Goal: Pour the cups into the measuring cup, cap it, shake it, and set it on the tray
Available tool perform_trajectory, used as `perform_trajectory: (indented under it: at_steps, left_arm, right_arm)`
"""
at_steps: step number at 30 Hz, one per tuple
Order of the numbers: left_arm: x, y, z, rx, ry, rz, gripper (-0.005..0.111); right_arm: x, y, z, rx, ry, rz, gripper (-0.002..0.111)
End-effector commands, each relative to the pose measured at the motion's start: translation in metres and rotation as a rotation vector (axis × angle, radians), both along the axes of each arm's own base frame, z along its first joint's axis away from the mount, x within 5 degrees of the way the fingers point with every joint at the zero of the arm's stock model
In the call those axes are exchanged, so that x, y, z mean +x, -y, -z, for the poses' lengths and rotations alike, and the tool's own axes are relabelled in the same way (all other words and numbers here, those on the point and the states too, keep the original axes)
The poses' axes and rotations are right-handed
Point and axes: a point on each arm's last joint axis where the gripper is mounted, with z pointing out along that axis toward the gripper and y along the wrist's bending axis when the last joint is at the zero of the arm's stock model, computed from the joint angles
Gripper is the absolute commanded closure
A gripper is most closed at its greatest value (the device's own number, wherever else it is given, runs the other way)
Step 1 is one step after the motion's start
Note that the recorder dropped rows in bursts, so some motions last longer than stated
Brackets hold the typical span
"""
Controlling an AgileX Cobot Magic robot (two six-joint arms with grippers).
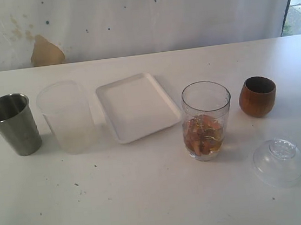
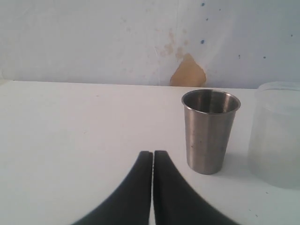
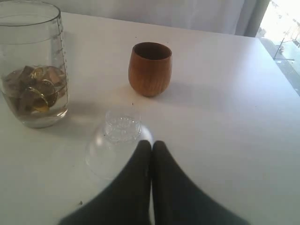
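Note:
The steel tumbler (image 1: 12, 124) (image 2: 210, 129) stands upright at the far left of the table. At the right stands the brown wooden cup (image 1: 257, 96) (image 3: 150, 68). Between them, right of centre, the clear measuring cup (image 1: 207, 119) (image 3: 33, 61) holds brown and golden pieces at its bottom. The white tray (image 1: 136, 106) lies in the middle with nothing on it. A clear domed cap (image 1: 278, 161) (image 3: 118, 146) rests on the table near the front right. My left gripper (image 2: 153, 153) is shut and empty, short of the steel tumbler. My right gripper (image 3: 152, 144) is shut and empty, beside the cap. Neither arm shows in the exterior view.
A frosted translucent plastic cup (image 1: 66, 116) (image 2: 277, 133) stands between the steel tumbler and the tray. A white wall with a brown stain (image 1: 45, 51) runs behind the table. The table's right edge lies past the wooden cup.

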Motion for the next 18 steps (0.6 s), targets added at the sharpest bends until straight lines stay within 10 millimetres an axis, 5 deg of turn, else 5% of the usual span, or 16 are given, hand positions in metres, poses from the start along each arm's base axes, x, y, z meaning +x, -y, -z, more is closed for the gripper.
perform_trajectory:
  at_steps: [1,11,18]
  left_arm:
    - [0.0,0.001,0.001,-0.007,0.005,0.008,0.106]
    - [0.0,0.001,0.001,-0.006,0.012,0.008,0.106]
    - [0.0,0.001,0.001,-0.006,0.012,0.008,0.106]
  right_arm:
    - [0.0,0.0,0.0,0.0,0.014,-0.003,0.108]
    - [0.001,0.0,-0.003,-0.033,0.045,-0.006,0.108]
    - [0.003,-0.002,-0.035,-0.071,0.407,-0.028,0.108]
